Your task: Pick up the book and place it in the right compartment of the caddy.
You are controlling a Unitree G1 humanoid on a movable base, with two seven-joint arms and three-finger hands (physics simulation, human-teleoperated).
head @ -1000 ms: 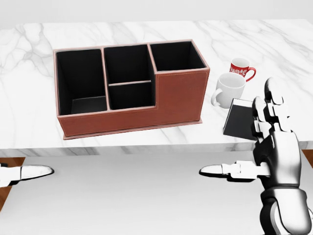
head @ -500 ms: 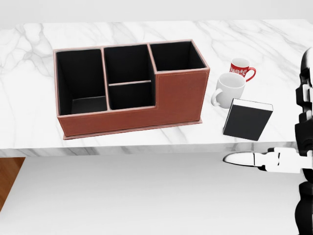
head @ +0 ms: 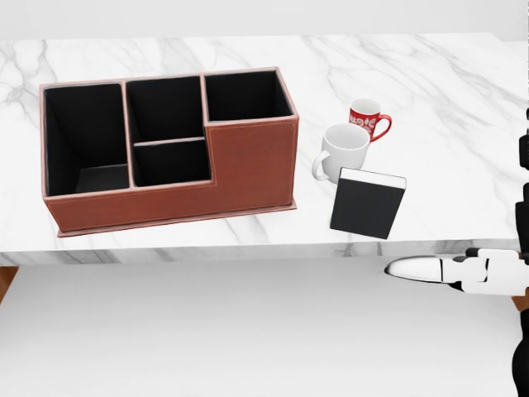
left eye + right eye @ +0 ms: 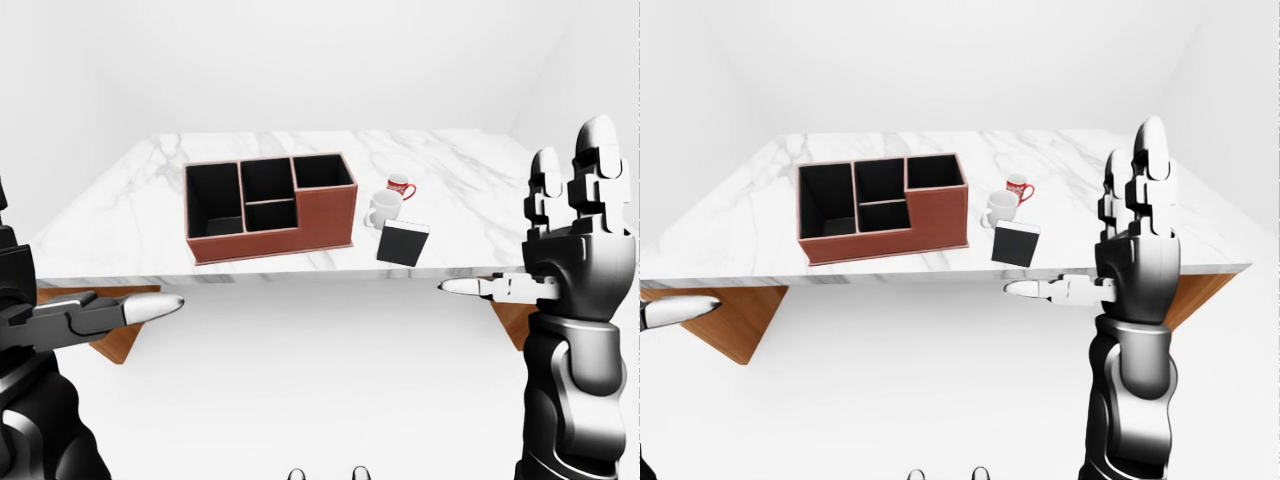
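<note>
In the right-eye view the right hand point(image 4: 1137, 262) stands raised off the worktop's point(image 3: 463, 99) near edge. The book point(image 3: 367, 203) lies on the worktop up and left of it, apart. The plain mug point(image 3: 342, 151) sits just above the book, perhaps touching it; the patterned mug point(image 3: 367, 118) above that. The caddy point(image 3: 169, 149) sits farther left, all compartments apparently bare.

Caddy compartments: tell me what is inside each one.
All four compartments of the caddy show only black lining; no item is visible. The near walls hide part of each floor, most of all in the right compartment. The book lies outside on the table.
</note>
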